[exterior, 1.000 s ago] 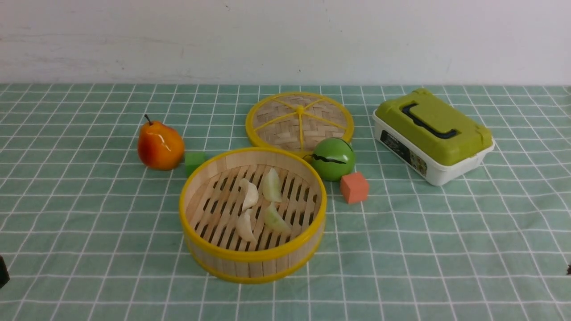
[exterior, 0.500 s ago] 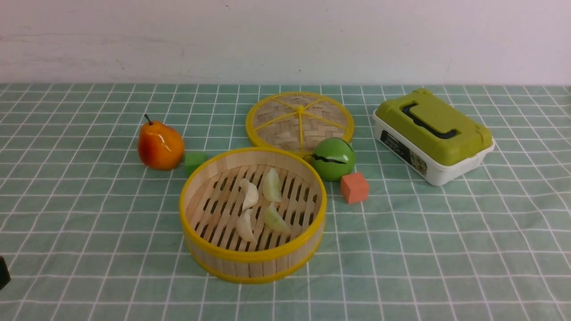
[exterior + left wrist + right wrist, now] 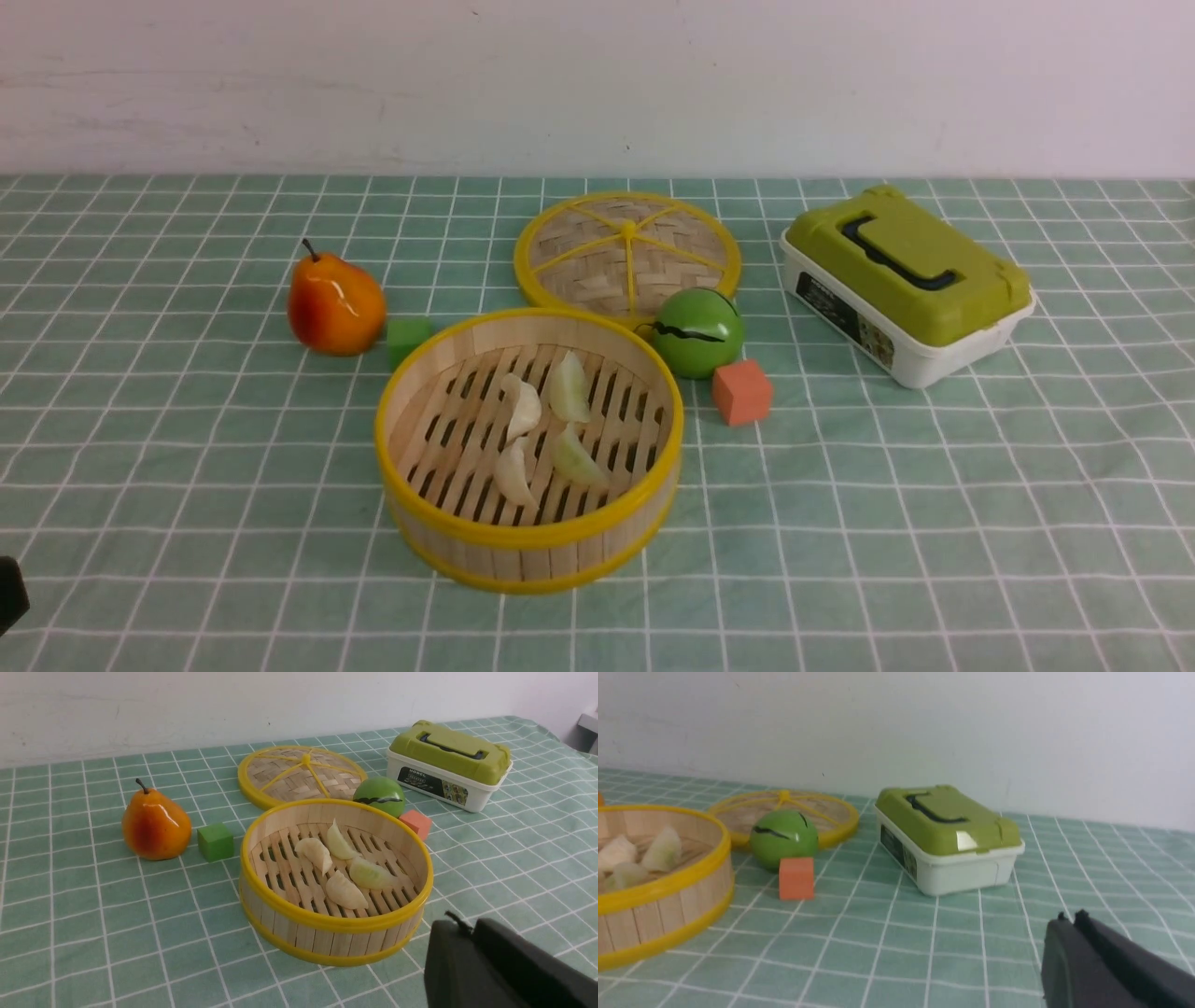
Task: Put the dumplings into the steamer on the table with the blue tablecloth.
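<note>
The right gripper has dropped lower; pleated dumplings [image 3: 541,431] lie on bamboo slats.

Open cloth fronts the steamer [image 3: 528,523]; pear [image 3: 335,302], 2 cubes [image 3: 742,392] and ball [image 3: 697,332] crowd behind.

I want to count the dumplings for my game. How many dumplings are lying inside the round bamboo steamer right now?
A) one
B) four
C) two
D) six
B: four dumplings lie on the slatted bottom of the steamer, and none shows on the tablecloth outside it.
</note>
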### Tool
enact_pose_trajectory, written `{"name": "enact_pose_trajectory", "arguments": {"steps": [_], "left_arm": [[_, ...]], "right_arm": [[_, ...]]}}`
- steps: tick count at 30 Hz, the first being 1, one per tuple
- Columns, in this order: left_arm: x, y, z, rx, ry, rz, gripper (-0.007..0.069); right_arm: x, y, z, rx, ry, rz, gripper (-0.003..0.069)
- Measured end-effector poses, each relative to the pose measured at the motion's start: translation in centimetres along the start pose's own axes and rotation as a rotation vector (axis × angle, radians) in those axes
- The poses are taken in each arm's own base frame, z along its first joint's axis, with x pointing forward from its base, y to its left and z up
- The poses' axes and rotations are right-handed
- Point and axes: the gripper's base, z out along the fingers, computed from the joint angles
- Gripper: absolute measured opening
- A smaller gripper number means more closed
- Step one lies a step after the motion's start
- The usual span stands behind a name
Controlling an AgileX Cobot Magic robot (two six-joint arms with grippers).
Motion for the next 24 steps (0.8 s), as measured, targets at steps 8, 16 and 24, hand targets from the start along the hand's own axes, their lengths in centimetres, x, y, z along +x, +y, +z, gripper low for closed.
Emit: {"name": "enact_pose_trajectory", "arguments": {"steps": [8, 16, 24], "left_arm": [[0.0, 0.0, 0.0, 0.001, 0.001, -0.001, 0.0057], [0.0, 0.0, 0.0, 0.001, 0.001, -0.001, 0.0059], [0.0, 0.0, 0.0, 0.001, 0.001, -0.001, 0.0068]], "right_arm": [[2.1, -0.1, -0.2, 0.017, 0.231, 0.035, -0.0002], [2.5, 0.3, -0.5, -0.002, 0.305, 0.119, -0.0001], [2.5, 0.3, -0.5, -0.003, 0.307, 0.124, 0.0005]]}}
